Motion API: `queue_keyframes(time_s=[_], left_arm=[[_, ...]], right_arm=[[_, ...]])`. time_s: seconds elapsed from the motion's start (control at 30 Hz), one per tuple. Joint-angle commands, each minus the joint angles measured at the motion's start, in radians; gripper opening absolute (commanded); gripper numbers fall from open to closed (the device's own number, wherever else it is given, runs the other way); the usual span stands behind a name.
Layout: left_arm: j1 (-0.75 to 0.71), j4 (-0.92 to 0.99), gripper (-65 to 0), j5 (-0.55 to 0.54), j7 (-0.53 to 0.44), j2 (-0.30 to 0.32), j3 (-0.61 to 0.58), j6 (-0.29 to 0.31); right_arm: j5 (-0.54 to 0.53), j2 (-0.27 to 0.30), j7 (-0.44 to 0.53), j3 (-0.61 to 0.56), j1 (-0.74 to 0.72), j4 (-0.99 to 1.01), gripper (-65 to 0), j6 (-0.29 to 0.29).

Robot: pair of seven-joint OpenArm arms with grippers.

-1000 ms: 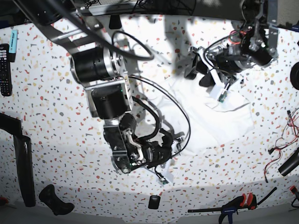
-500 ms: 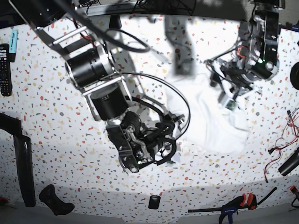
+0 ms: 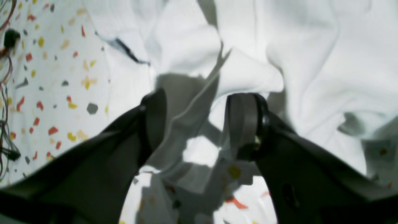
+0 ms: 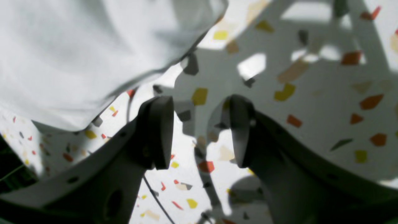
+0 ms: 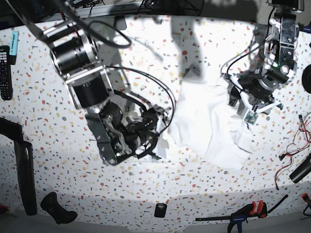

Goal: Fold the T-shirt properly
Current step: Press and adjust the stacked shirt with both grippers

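Note:
The T-shirt (image 5: 209, 126) lies crumpled in a white heap right of the table's middle. In the left wrist view its folds (image 3: 311, 62) fill the top and right. My left gripper (image 3: 199, 121) stands open over the shirt's edge, and a raised ridge of cloth runs between its fingers without being pinched. In the base view that gripper (image 5: 238, 99) hangs at the shirt's upper right side. My right gripper (image 4: 199, 130) is open and empty over bare speckled table, with the shirt's edge (image 4: 77, 46) up and to its left. In the base view it (image 5: 158, 128) sits just left of the shirt.
A remote control (image 5: 4, 73) and a teal marker (image 5: 13, 43) lie at the left edge. A black bar (image 5: 24, 174) and a black handle (image 5: 58, 208) sit at the lower left. An orange-and-black clamp (image 5: 243, 213) and loose wires (image 5: 291, 155) are at the lower right.
The right arm has drawn back to the left, off the shirt. The left arm has moved right and down. The shirt has gone from spread flat to a narrower bunched heap.

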State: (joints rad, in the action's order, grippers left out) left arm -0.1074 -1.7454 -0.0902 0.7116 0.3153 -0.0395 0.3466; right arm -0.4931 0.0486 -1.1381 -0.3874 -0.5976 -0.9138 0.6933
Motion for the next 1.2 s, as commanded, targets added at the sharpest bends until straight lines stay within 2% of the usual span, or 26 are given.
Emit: queue_keyframes(time_s=[0.0,0.13,0.27,0.4,0.53,0.63,0.7,0.87,0.93,1.0,1.17], left_arm=[[0.035,-0.005,-34.5,-0.003,-0.032,0.010,0.005,-0.007],[0.114,0.071,-34.5,0.021,-0.018,0.010,0.005,-0.030],[0.165,0.131,-34.5,0.038,0.055,0.016,0.005,-0.060],[0.166,0.136,-34.5,0.038,0.036,0.031,0.005,-0.060],[0.166,0.136,-34.5,0.037,0.022,0.034,0.005,-0.060],[0.157,0.136,-34.5,0.024,0.028,0.034,0.005,-0.060],[0.154,0.136,-34.5,0.006,0.031,0.034,0.005,-0.060],[0.154,0.136,-34.5,0.004,0.030,0.032,0.005,-0.060],[0.154,0.136,-34.5,0.003,0.031,0.031,0.005,-0.060],[0.154,0.136,-34.5,-0.012,0.031,0.031,0.005,-0.060],[0.156,0.136,-34.5,-0.022,0.025,0.032,0.005,-0.059]], right_arm=[[-0.013,-0.004,-0.001,0.000,-0.006,-0.037,-36.2,0.005],[-0.013,-0.004,-0.004,0.000,0.043,-0.152,-36.2,0.005],[-0.014,-0.004,-0.003,0.022,0.032,-0.271,-36.2,0.005],[-0.019,-0.005,0.051,0.083,-0.004,-0.356,-36.2,0.005],[0.068,-0.008,0.211,0.152,-0.032,-0.347,-36.2,0.005],[0.151,-0.007,0.305,0.173,-0.034,-0.310,-36.2,-0.021],[0.170,-0.011,0.338,0.173,-0.034,-0.261,-36.2,-0.028],[0.266,-0.071,0.384,0.172,-0.033,-0.068,-36.2,-0.028],[0.268,-0.098,0.374,0.171,-0.033,0.001,-36.2,-0.027],[0.222,-0.118,0.299,0.171,-0.027,0.037,-36.2,-0.009],[-0.071,-0.123,0.017,0.171,-0.023,0.035,-36.2,0.005]])
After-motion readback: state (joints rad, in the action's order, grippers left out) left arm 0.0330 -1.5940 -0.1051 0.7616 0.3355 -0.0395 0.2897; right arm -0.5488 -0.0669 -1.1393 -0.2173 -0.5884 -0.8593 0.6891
